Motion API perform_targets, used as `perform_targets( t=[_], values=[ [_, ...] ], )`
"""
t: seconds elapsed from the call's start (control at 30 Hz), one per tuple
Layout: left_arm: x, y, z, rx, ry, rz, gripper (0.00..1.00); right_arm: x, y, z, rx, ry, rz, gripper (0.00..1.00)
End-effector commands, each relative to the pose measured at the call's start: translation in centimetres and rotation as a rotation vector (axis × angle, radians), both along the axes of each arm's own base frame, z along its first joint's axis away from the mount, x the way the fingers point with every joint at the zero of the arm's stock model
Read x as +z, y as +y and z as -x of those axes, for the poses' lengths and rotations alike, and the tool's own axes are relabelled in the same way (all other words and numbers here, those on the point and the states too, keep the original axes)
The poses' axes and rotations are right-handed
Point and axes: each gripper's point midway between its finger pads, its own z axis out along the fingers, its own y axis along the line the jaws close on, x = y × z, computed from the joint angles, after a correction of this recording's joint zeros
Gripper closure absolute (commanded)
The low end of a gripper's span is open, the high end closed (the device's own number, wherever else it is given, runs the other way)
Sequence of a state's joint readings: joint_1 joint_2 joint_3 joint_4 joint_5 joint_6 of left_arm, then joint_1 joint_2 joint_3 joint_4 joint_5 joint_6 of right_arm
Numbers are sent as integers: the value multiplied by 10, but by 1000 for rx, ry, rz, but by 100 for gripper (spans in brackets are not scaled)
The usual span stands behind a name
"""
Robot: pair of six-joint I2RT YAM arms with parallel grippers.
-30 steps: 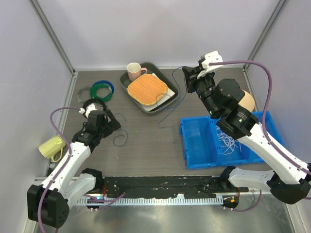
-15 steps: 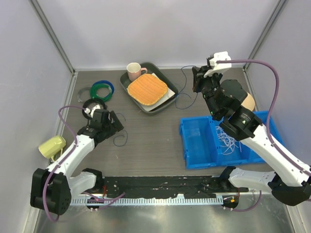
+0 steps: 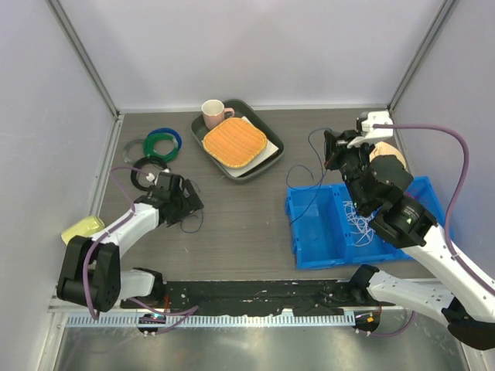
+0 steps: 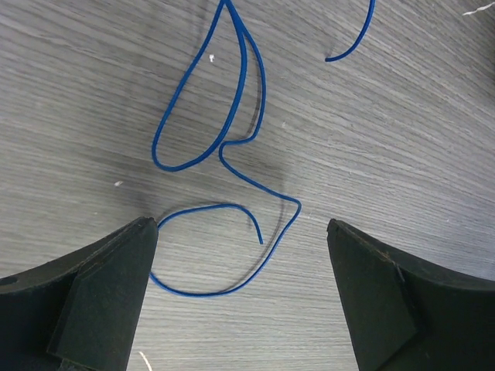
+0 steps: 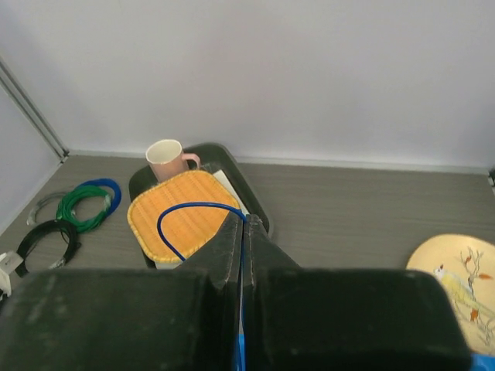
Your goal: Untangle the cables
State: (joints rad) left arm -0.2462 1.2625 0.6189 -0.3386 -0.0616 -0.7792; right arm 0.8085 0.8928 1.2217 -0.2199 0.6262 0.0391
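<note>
A thin blue cable [image 4: 232, 151] lies in loose loops on the wooden table. My left gripper [image 4: 240, 226] hovers low over it, open and empty, one finger on each side of its lower loop. In the top view that cable [image 3: 190, 224] lies just in front of the left gripper [image 3: 193, 203]. My right gripper [image 5: 244, 218] is shut on another blue cable [image 5: 172, 212], which arches out of the fingertips. In the top view the right gripper [image 3: 330, 151] is raised and this cable [image 3: 312, 197] hangs over the blue bin [image 3: 298, 236]. White cables [image 3: 360, 220] lie in the bin.
A dark tray [image 3: 272, 143] at the back holds an orange mat [image 3: 233, 141] and a pink cup [image 3: 213, 114]. Green and blue coils [image 3: 162, 141] and a black coil [image 3: 147, 168] lie at left. A yellow cup [image 3: 81, 228] lies at the far left. A beige plate [image 3: 390, 158] is behind the bin.
My right gripper has carried its blue cable right and nearer, from beside the tray to over the bin. My left gripper has moved nearer and lower over the blue cable on the table.
</note>
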Motion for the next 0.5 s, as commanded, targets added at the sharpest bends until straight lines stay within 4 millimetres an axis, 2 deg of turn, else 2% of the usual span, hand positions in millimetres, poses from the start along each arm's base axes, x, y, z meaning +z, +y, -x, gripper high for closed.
perform_targets(
  t=[0.0,0.03,0.07,0.13,0.17,0.2,0.27,0.3,0.33,0.47],
  values=[
    [10,-14,-21,-41,-53,54,6,-22,-16,8,-51,20,-103,99],
    [9,-15,-22,-43,-50,53,7,-27,-16,9,-49,25,-106,99],
    [5,-15,-22,-44,-40,50,9,-42,-15,9,-49,49,-99,99],
    [2,-15,-24,-44,-29,48,16,-52,-20,13,-58,62,-107,99],
    [-2,-15,-23,-45,-16,44,20,-66,-21,12,-69,86,-103,99],
    [-3,-15,-24,-43,-10,43,29,-71,-24,13,-80,89,-110,99],
    [-4,-16,-26,-46,-7,41,39,-84,-32,16,-111,100,-115,99],
    [-7,-16,-25,-47,2,38,49,-87,-34,17,-119,104,-129,99],
    [-7,-20,-24,-63,10,61,55,-87,-38,20,-124,99,-143,99],
    [-10,-24,-26,-77,12,73,78,-117,-45,24,-154,143,-147,99]
  ],
)
